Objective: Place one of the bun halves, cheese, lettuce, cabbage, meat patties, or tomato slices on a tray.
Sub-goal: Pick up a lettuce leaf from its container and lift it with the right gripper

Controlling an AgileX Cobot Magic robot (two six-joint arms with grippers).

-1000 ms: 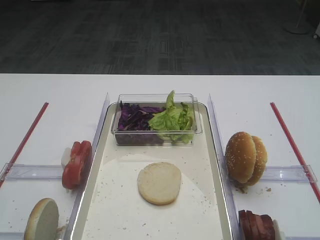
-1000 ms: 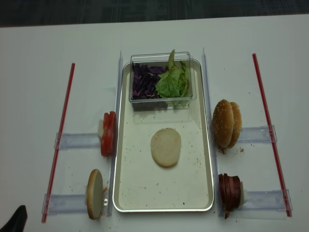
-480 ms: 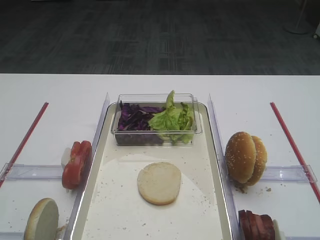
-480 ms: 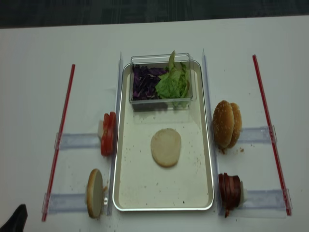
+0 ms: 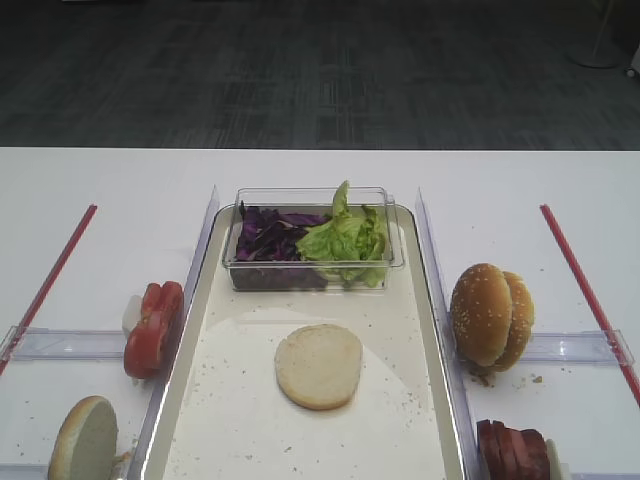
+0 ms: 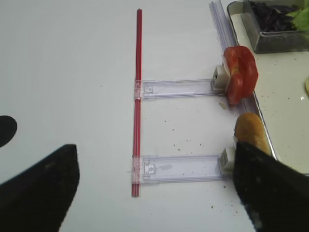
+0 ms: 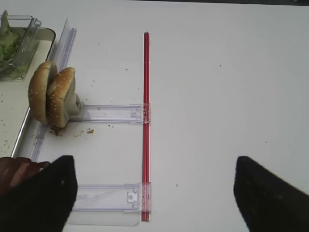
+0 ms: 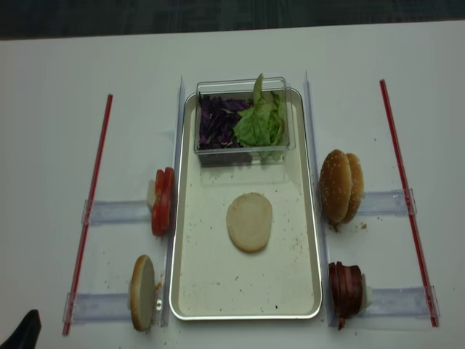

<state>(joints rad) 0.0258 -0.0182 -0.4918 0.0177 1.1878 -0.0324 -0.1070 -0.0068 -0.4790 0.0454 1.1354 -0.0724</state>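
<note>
While both claws, right claw [image 7: 154, 193] and left claw [image 6: 154, 188], stand released above bare tabletop [image 8: 43, 145], one pale bun half [image 8: 249, 222] lies flat mid-tray [image 8: 218, 291]. Lettuce [image 8: 260, 123] and cabbage [image 8: 216, 122] sit in the tub [image 8: 243, 153] at the tray's far end.

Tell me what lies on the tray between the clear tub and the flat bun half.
Nothing but bare, crumb-speckled floor of the tray separates the tub from the bun half, seen clearest in the overhead realsense view.
</note>
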